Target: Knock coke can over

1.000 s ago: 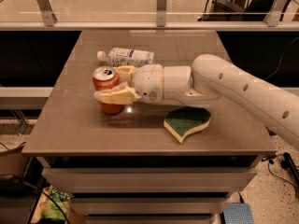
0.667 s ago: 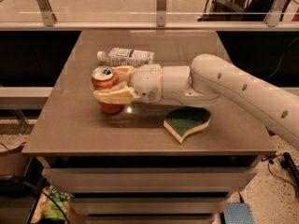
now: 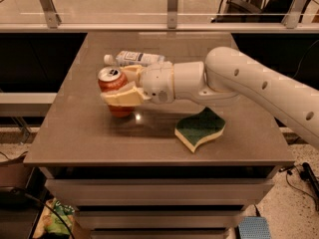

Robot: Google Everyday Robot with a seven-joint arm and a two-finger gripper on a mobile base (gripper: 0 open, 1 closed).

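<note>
Background: we note a metal-posted glass railing (image 3: 172, 6) along the top of the frame. At centre stands a grey-brown rectangular counter (image 3: 75, 133) above pale drawers.

Item 1: small red-orange aluminium coke can (image 3: 112, 89) with a silver top and pull tab. It is held left of centre over the counter with its base just off the surface. We think it leans slightly but cannot be sure.

Item 2: white robot arm (image 3: 259, 86), entering from the right edge and ending in a cream-coloured gripper (image 3: 124, 86) at the can. We record the jaws clamped on the can, with one finger (image 3: 122, 96) across its front and the other behind its right side.

Item 3: clear plastic bottle (image 3: 137, 59) with white cap and label, lying on its side just behind the can and gripper.

Item 4: green-and-yellow leaf-shaped sponge (image 3: 199, 128), flat on the counter to the lower right of the can and apart from it, below the arm.
</note>
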